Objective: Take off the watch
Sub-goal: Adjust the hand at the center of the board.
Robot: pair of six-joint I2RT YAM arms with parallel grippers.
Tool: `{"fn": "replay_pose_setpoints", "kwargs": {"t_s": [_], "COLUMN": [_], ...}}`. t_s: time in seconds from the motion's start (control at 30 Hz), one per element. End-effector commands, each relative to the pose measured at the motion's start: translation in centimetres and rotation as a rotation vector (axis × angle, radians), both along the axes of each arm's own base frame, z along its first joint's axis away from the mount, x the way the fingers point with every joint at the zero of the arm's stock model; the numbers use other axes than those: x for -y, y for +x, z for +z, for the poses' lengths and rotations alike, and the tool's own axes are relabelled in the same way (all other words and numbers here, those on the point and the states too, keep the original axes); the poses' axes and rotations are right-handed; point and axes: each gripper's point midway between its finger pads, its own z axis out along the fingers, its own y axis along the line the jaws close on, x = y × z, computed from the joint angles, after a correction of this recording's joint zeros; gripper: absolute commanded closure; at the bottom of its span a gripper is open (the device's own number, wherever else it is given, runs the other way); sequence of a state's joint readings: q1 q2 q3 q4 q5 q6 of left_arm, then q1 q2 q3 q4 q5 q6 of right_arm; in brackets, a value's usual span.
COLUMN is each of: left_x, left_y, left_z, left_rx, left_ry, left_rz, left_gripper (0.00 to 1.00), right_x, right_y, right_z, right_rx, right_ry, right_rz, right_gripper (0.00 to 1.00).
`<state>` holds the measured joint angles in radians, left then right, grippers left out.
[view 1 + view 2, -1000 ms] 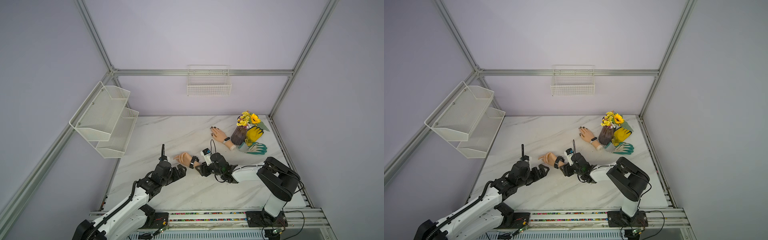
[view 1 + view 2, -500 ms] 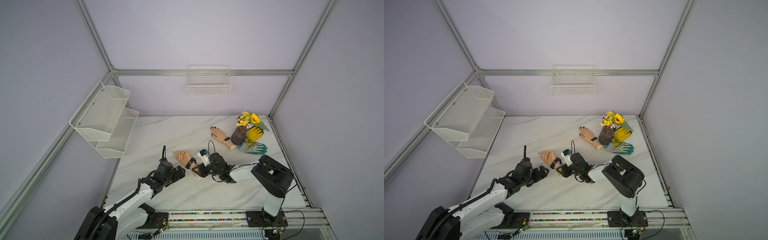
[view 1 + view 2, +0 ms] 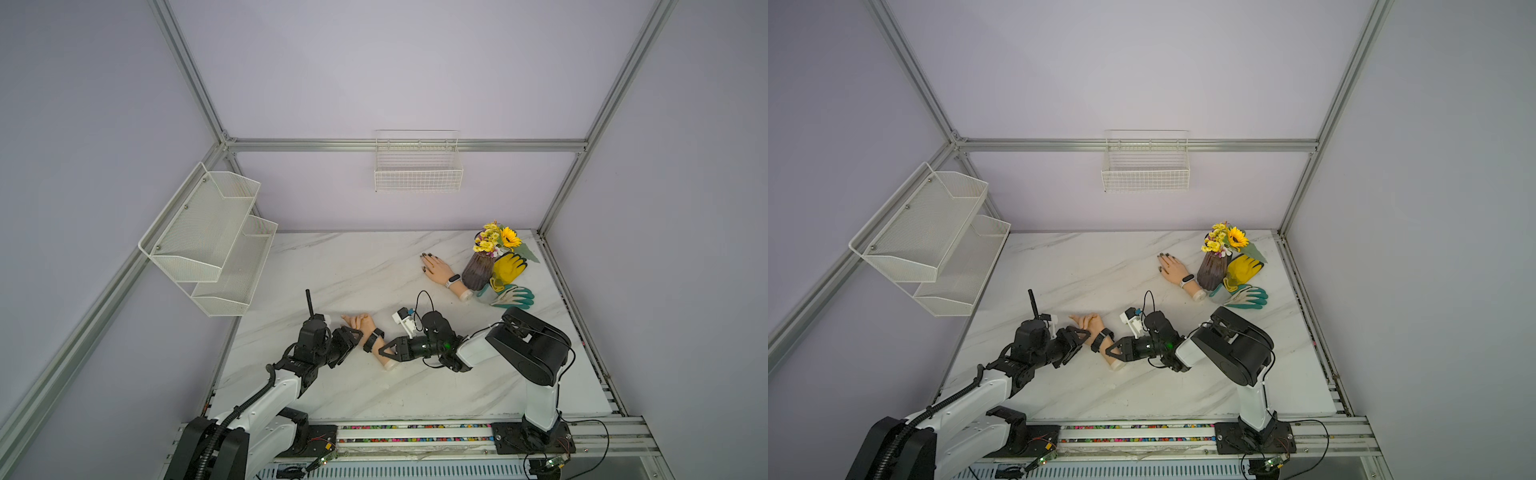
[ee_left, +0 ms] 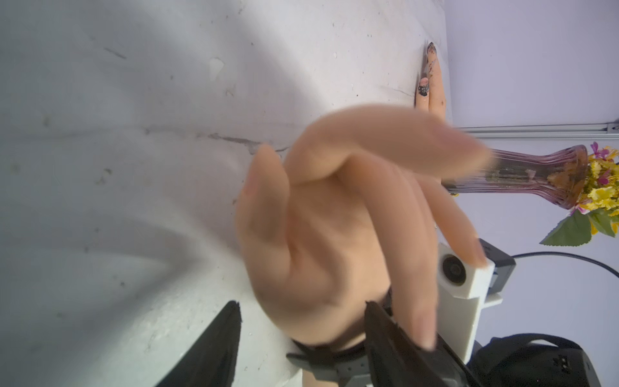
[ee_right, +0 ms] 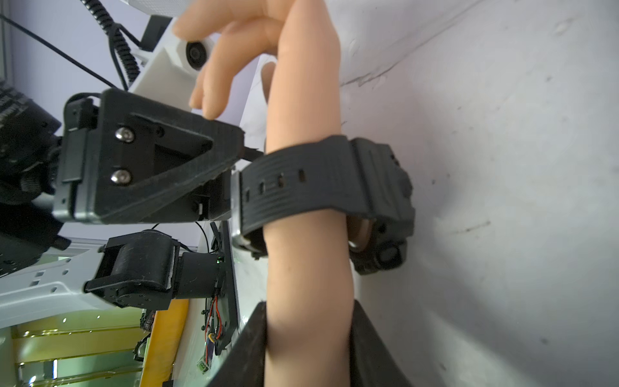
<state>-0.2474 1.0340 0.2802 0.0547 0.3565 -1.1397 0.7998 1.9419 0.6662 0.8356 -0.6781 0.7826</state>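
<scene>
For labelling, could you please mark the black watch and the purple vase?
black watch (image 5: pixel 318 184): right wrist view, on its strap.
purple vase (image 3: pixel 478 272): in a top view, on its ribbed body.

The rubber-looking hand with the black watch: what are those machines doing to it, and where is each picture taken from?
Two robot arms work at a marble table. Both top views look down from overhead; the two close-ups come from cameras on the arms' wrists. The right gripper clamps the forearm of a dummy hand wearing the black watch, which is to come off. The left gripper straddles that hand beside the strap; whether it grips is unclear. At the back are a second dummy hand with a white band, a vase of flowers, a yellow glove and a green glove.
</scene>
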Motion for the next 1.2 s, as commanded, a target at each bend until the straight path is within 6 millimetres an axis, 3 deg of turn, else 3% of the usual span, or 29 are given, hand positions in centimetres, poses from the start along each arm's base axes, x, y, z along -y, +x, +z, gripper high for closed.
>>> {"fn": "replay_pose_setpoints", "kwargs": {"t_s": [0.0, 0.13, 0.23, 0.4, 0.53, 0.7, 0.83, 1.03, 1.17], "left_x": [0.0, 0.5, 0.5, 0.3, -0.4, -0.4, 0.5, 2.0, 2.3], "left_y": [0.8, 1.2, 1.6, 2.2, 2.4, 3.0, 3.4, 4.6, 5.7], "left_z": [0.2, -0.1, -0.3, 0.1, 0.6, 1.3, 1.0, -0.1, 0.6], "left_rx": [0.002, -0.004, -0.014, 0.007, 0.015, 0.034, 0.018, -0.008, 0.019], "left_ry": [-0.071, -0.073, -0.052, -0.02, 0.058, 0.13, 0.149, 0.187, 0.225], "left_rz": [0.034, 0.004, -0.009, -0.015, -0.019, -0.077, -0.157, -0.245, -0.261], "left_gripper": [0.55, 0.61, 0.72, 0.89, 1.0, 1.0, 1.0, 0.81, 0.69], "right_x": [-0.3, -0.2, -0.1, 0.1, 1.2, 3.1, 4.2, 5.4, 6.0], "right_y": [-1.3, -1.7, -2.1, -1.7, -0.3, 1.6, 3.5, 5.0, 4.7], "right_z": [1.1, 1.5, 2.2, 3.4, 5.5, 9.4, 12.0, 15.9, 18.0], "right_rx": [-0.027, -0.025, -0.023, 0.007, 0.095, 0.233, 0.382, 0.74, 1.077], "right_ry": [0.065, 0.083, 0.109, 0.12, 0.115, 0.122, 0.079, -0.04, -0.136], "right_rz": [0.056, 0.071, 0.081, 0.052, -0.067, -0.224, -0.32, -0.333, -0.259], "right_gripper": [0.88, 0.85, 0.8, 0.54, 0.41, 0.29, 0.27, 0.27, 0.3]}}
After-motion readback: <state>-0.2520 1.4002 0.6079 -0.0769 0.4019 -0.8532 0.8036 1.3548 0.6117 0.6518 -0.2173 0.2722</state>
